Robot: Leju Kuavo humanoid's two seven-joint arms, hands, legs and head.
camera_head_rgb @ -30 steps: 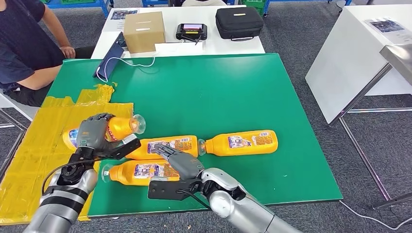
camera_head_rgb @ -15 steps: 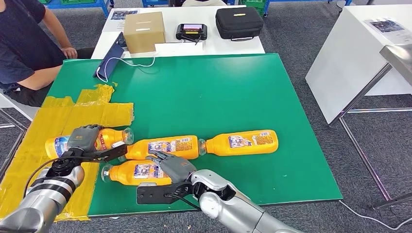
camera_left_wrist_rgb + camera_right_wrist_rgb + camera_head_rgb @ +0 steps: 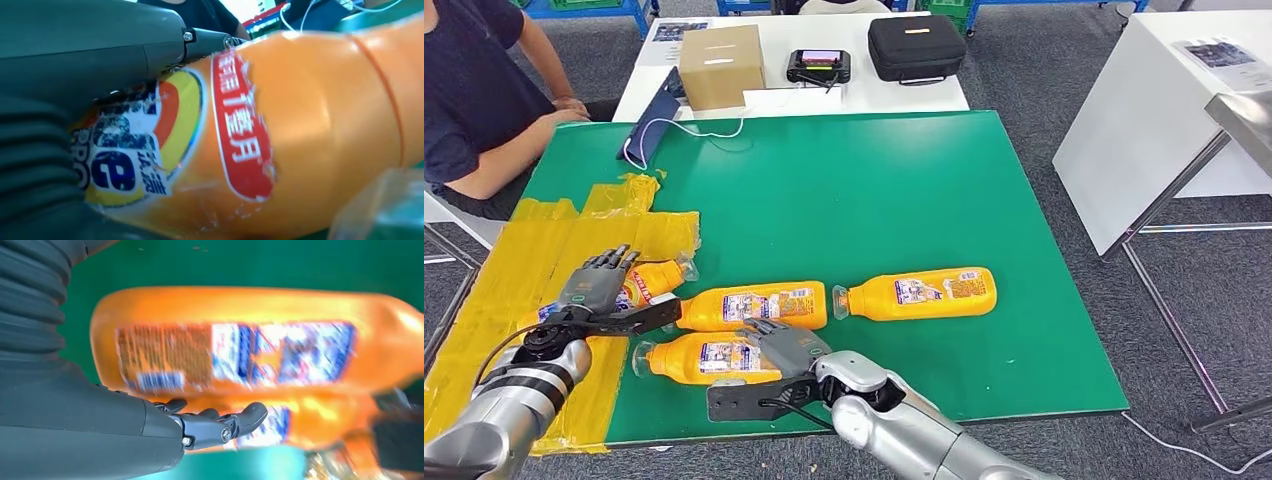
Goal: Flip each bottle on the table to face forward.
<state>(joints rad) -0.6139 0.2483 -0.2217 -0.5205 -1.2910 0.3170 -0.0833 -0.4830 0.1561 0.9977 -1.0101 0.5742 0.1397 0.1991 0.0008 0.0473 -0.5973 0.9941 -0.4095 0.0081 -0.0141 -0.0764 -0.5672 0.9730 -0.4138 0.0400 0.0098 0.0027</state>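
Where the yellow tape [image 3: 544, 262] meets the green table [image 3: 904, 190], a bottle [image 3: 649, 281] lies on its side under the left hand [image 3: 592, 287], fingers straightened and spread over it, not clamped. The right hand [image 3: 789, 348] hovers over the near bottle [image 3: 704, 358], fingers open, no clear grip. Two more bottles [image 3: 754, 304] [image 3: 919, 293] lie in a row beyond. A person [image 3: 474, 100] sits at the far-left corner.
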